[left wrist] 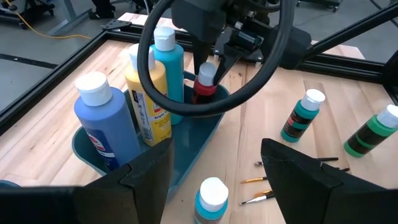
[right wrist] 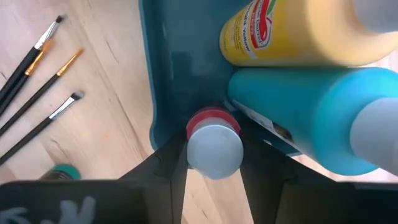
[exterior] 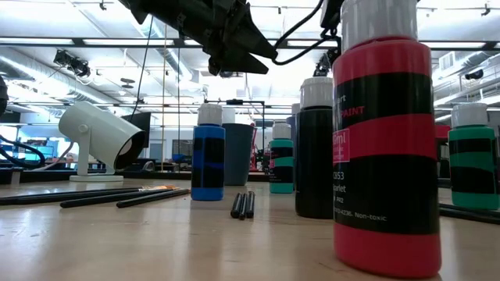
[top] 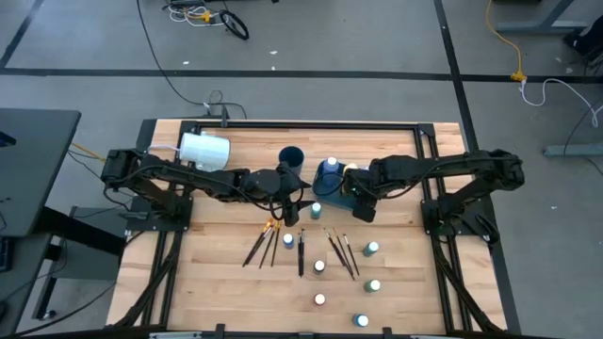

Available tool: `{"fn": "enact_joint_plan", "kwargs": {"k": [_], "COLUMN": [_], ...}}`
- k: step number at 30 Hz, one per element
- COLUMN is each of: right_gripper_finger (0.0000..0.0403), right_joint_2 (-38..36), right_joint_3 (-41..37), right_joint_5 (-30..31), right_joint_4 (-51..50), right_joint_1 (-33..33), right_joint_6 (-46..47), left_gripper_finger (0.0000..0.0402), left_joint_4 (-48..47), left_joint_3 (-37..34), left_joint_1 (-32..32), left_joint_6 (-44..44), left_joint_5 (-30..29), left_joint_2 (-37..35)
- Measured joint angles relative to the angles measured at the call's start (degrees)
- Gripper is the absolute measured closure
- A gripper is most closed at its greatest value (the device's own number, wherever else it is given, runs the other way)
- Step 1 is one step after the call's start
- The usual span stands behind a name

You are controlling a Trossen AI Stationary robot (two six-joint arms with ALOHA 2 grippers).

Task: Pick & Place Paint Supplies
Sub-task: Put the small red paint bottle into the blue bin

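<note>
The right hand [left wrist: 208, 65] reaches down into the teal bin [left wrist: 186, 146] with its fingers pinching the white cap of a small red paint bottle [right wrist: 213, 142], which stands upright in the bin's corner beside the tall yellow bottle [left wrist: 146, 93], the tall teal bottle [left wrist: 169, 68] and the tall blue bottle [left wrist: 106, 121]. The red bottle's long axis runs vertical, straight up into the fingers, so I judge the coming move to be a release and a lift straight up, clear of the neighbours pressed just beside it. The left hand [left wrist: 217, 180] hovers near the bin's open end with fingers spread and nothing between them; a small light-blue bottle [left wrist: 210, 200] stands just below it on the counter [top: 207, 273], making the left arm the nearer one for that bottle. Paintbrushes [top: 267, 243] and more small bottles [top: 373, 284] lie on the counter, well apart from the bin.
</note>
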Motion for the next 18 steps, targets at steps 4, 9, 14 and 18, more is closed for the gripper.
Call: {"fn": "enact_joint_plan", "kwargs": {"k": [4,9,14,18], "right_gripper_finger": [0.0283,0.0283,0.0282,0.0276], "right_joint_2": [-0.35,-0.64,-0.72,-1.14], "right_joint_3": [-3.76,-6.64,-7.13,-7.41], "right_joint_5": [-0.67,-1.24,1.41,2.03], "right_joint_4": [2.92,5.52,6.24,8.01], "right_joint_1": [0.0,-0.02,0.03,-0.02], "right_joint_6": [0.56,0.72,-1.76,-2.98], "left_gripper_finger": [0.0152,0.0152,0.0152,0.0152], "left_joint_4": [-0.04,-0.02,0.02,0.07], "left_joint_3": [0.0,0.0,0.0,0.0], "left_joint_1": [0.0,-0.01,0.0,0.0], "left_joint_6": [0.0,0.0,0.0,0.0], "left_joint_5": [0.0,0.0,0.0,0.0], "left_joint_2": [0.0,0.0,0.0,0.0]}}
